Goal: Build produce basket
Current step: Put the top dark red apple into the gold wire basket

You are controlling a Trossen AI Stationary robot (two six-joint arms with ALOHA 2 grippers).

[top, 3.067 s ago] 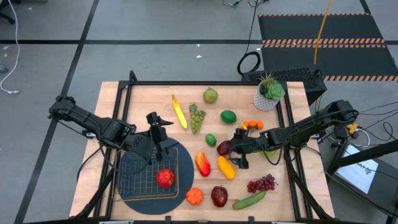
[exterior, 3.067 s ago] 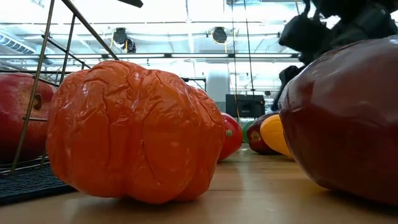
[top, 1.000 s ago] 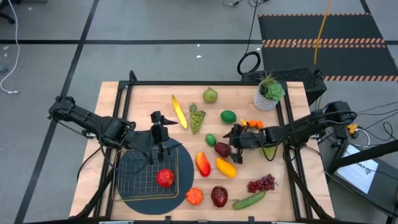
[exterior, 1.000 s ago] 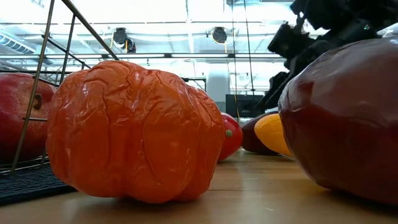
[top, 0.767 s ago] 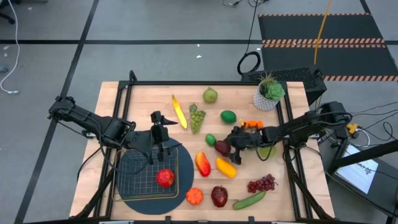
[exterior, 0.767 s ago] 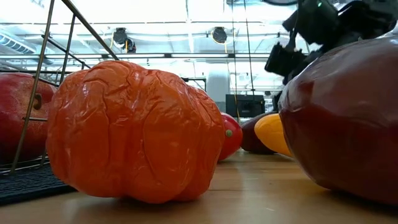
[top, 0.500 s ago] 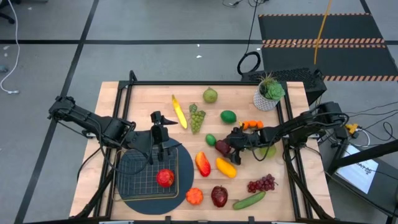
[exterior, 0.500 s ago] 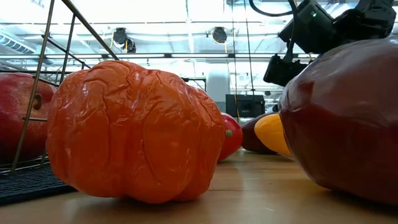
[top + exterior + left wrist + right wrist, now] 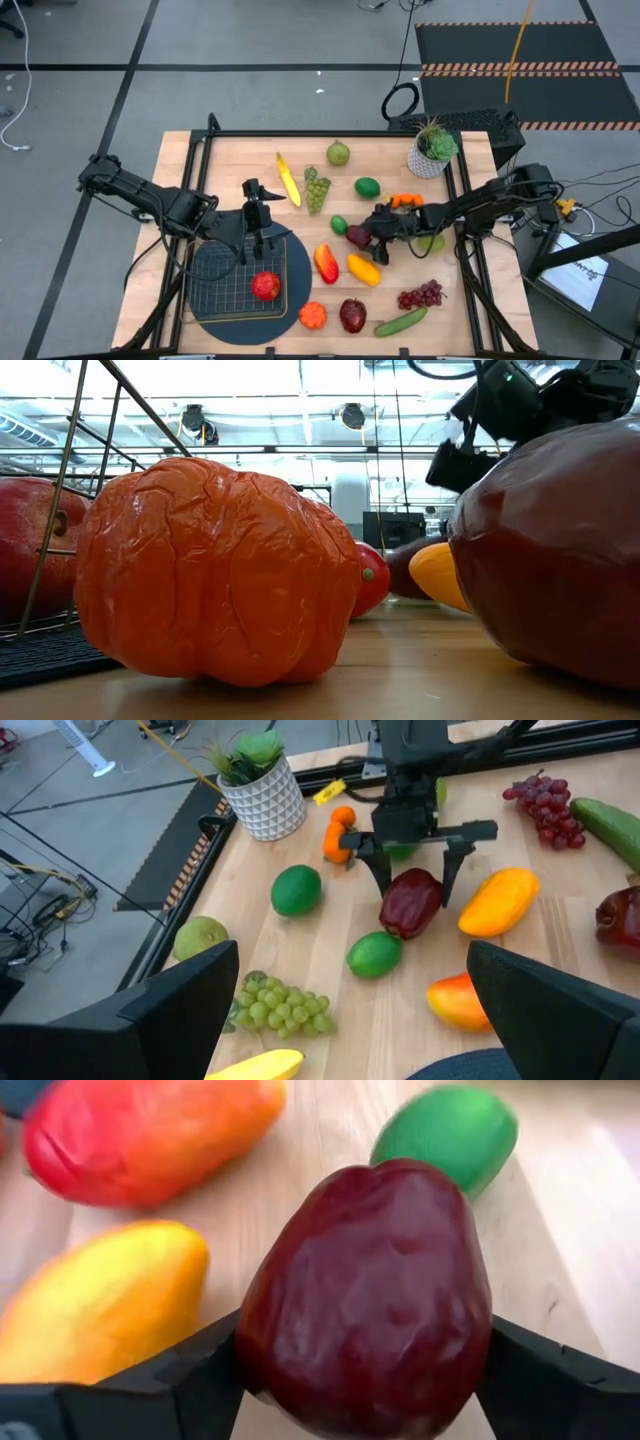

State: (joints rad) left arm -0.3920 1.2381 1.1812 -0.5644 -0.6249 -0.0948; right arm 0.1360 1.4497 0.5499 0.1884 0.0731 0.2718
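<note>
Table [image 9: 200, 150], light wood, produce scattered mid to right. Basket [image 9: 240, 285], square dark wire mesh, sits on a round dark mat at the left front; one red apple [image 9: 265, 287] inside.

Left gripper [image 9: 256, 210] hangs above the basket's far edge, jaws wide, nothing between them.

Right gripper [image 9: 412, 870] is at table centre, jaws spread wide and straddling a dark red apple [image 9: 370, 1295] that lies just beside a lime [image 9: 375, 954] and a yellow mango [image 9: 498, 902].

Apple looks like hollow plastic: light, stiff, glossy, likely slippery. Best taken across its broad middle, not the tapered end.
</note>
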